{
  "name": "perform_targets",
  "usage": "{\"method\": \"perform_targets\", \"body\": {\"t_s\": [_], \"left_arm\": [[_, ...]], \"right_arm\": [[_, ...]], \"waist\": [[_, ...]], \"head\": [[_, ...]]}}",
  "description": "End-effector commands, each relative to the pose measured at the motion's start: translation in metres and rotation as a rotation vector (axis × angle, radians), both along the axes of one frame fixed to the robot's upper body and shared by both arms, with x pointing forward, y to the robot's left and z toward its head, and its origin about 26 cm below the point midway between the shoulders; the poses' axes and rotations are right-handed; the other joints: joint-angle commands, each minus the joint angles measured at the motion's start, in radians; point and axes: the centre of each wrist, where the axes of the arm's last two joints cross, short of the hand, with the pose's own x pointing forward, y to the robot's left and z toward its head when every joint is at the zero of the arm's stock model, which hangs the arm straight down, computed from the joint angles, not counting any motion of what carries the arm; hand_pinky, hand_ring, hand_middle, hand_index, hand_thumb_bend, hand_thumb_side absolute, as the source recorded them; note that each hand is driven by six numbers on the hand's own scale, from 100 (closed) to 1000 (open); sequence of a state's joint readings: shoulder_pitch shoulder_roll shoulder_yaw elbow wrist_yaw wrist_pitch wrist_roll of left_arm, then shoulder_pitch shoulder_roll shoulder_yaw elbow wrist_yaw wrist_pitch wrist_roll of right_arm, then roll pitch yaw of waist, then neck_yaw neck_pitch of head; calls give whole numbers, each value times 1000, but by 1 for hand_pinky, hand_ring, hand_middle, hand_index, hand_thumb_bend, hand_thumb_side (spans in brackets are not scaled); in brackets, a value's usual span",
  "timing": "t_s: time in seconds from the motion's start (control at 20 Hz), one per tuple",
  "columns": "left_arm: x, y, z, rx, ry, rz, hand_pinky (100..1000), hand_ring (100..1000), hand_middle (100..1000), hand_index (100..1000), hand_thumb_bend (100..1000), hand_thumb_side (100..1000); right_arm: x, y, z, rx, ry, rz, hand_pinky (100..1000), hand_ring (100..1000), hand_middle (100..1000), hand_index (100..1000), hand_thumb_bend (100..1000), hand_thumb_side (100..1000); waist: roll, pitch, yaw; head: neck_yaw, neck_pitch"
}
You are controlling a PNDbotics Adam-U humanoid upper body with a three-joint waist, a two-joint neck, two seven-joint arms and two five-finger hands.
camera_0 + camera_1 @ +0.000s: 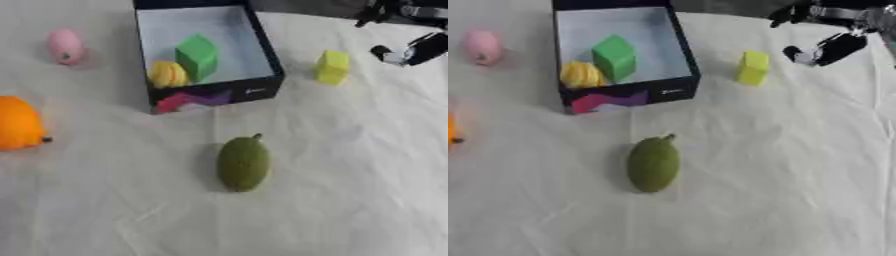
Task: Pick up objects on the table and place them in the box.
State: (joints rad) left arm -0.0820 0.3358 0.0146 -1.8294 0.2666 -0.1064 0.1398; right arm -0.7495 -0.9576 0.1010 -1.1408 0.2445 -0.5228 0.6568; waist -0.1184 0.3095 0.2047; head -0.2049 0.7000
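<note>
A dark box (261,89) with a pale floor stands at the top centre. Inside it lie a green cube (198,55) and a yellow ribbed object (168,74). On the cloth just right of the box stands a yellow-green block (332,67). A green oval fruit (243,163) with a short stem lies in the middle. An orange fruit (17,123) sits at the left edge and a pink object (65,46) at the upper left. My right hand (833,46) hovers at the upper right, beyond the yellow-green block, fingers spread and holding nothing. My left hand does not show.
A white wrinkled cloth (350,200) covers the table. The box front carries a pink and purple print (188,100). Open cloth lies around the green fruit and along the near side.
</note>
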Motion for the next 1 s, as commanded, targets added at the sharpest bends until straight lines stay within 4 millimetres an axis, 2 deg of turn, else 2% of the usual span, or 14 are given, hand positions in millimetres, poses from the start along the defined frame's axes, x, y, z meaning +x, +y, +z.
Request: {"method": "perform_targets", "body": {"t_s": [0.05,0.5,1.0], "left_arm": [[0,0,9,14,-32,-7,962,770,655,700,171,928],[1,-3,9,14,-31,-18,964,772,656,700,170,931],[1,-4,9,13,-30,-22,965,773,657,699,170,935]], "right_arm": [[-3,-10,16,-55,0,9,922,944,848,970,147,266],[18,5,14,-86,-71,-16,926,943,856,975,256,352],[32,18,-1,-146,-49,2,929,947,860,980,263,366]], "waist": [[17,-1,3],[24,7,9],[25,12,14]], "head": [[-6,-21],[-15,-30],[-16,-31]]}}
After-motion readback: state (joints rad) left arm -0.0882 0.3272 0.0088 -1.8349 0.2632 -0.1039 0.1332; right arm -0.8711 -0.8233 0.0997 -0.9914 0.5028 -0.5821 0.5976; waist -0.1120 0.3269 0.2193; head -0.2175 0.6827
